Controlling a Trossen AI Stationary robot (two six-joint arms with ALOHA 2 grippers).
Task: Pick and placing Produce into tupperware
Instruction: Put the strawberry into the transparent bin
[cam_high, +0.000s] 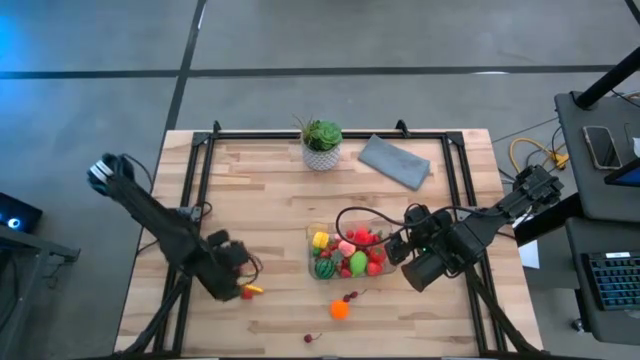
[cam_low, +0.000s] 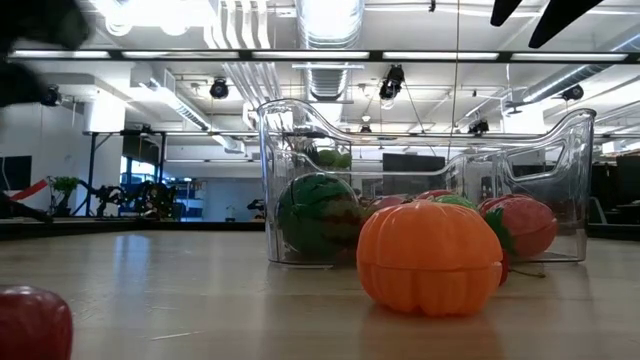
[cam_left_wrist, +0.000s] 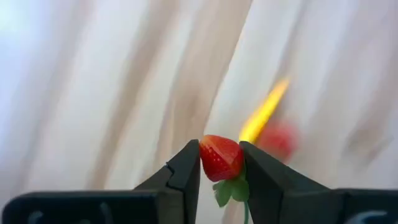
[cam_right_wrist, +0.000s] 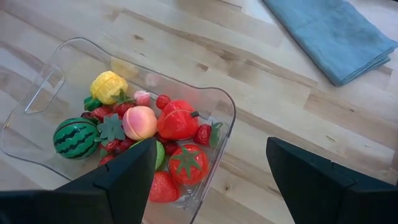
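My left gripper, near the table's front left, is shut on a red strawberry with a green leaf. Under it, a yellow piece and a red piece lie on the wood. The clear tupperware stands at mid-table, holding a watermelon, a tomato, a peach and several other produce pieces. My right gripper hangs open above the tupperware's right end, touching nothing. My left gripper pinches the strawberry's two sides between the free ends of its fingers, pointing steeply down from above. The leaf end lies back between the fingers, and the red tip points away from them. The strawberry is clear of the table.
An orange fruit, a cherry and a small red piece lie in front of the tupperware. A potted plant and a folded grey cloth sit at the far edge. Bare wood lies between the left gripper and the tupperware.
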